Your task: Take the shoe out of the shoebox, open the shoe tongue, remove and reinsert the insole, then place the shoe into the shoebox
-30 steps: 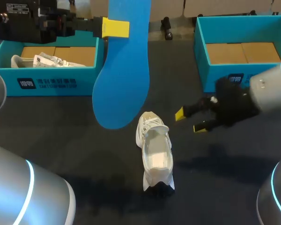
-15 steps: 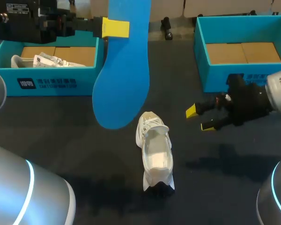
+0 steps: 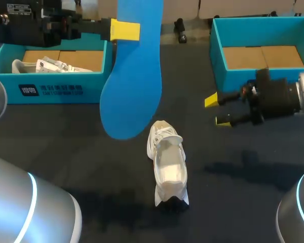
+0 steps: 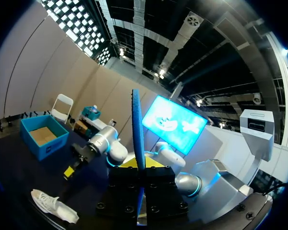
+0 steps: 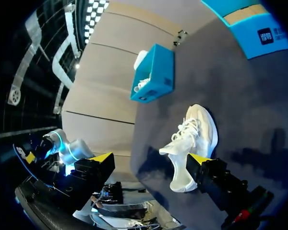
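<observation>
The left fingers [image 3: 125, 30] are clamped on the long flat blue insole [image 3: 134, 76] high above the white sneaker [image 3: 168, 164] on the dark table [image 3: 91, 167], the right fingers [image 3: 211, 100] stand apart nearby, so I would lower it toe first, with the heel steadied

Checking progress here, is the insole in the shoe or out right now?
Out. The blue insole hangs above the table, clamped in the left gripper; the white shoe sits apart from it on the table.
</observation>
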`<state>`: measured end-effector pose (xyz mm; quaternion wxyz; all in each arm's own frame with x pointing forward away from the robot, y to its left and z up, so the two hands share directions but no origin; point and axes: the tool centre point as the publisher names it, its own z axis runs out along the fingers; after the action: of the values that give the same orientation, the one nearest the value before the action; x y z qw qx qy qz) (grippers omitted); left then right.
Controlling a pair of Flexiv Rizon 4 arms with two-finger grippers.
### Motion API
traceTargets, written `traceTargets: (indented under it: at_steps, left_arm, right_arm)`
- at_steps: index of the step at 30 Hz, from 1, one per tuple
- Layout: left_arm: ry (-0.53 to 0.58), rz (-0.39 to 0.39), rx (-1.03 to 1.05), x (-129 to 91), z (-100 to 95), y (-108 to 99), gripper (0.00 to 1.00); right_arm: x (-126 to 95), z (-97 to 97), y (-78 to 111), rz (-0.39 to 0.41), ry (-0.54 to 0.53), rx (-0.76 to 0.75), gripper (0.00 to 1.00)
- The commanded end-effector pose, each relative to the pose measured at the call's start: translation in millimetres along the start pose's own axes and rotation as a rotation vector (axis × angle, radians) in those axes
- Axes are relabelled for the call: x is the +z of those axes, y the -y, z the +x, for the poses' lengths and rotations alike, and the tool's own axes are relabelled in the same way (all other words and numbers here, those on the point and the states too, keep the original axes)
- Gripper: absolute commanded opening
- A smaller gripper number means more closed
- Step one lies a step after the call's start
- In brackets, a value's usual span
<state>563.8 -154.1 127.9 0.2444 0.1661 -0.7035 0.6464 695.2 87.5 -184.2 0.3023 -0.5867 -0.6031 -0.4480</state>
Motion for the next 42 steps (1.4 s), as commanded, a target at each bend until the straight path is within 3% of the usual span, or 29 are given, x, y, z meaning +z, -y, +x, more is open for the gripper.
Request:
traceTargets:
  at_steps: [1, 9, 20, 25, 33, 39, 42]
  left_arm:
    - [0.002, -0.005, -0.001, 1, -0.2, 2, 0.00]
    - [0.002, -0.005, -0.001, 1, -0.2, 2, 0.00]
    - [-0.022, 0.010, 0.051, 2, -7.2, 2, 0.00]
    - [0.006, 0.041, 0.385, 8, -27.6, 1, 0.00]
    - [-0.038, 0.038, 0.912, 7, -59.9, -4, 0.00]
    - [-0.118, 0.004, 1.404, -1, -73.7, -15, 0.00]
    - [-0.161, -0.053, 1.614, -5, -80.7, -23, 0.00]
  right_arm:
    - [7, 2.0, -8.8, -0.004, -0.031, -0.010, 1.00]
    - [8, 8.4, -21.3, -0.018, -0.185, -0.025, 1.00]
    - [4, 11.4, -17.3, 0.010, -0.252, -0.011, 1.00]
    - [4, 11.4, -17.3, 0.010, -0.252, -0.011, 1.00]
    - [4, 11.4, -17.3, 0.010, -0.252, -0.011, 1.00]
    - [4, 11.4, -17.3, 0.010, -0.252, -0.011, 1.00]
    - [4, 11.4, -17.3, 0.010, -0.252, -0.011, 1.00]
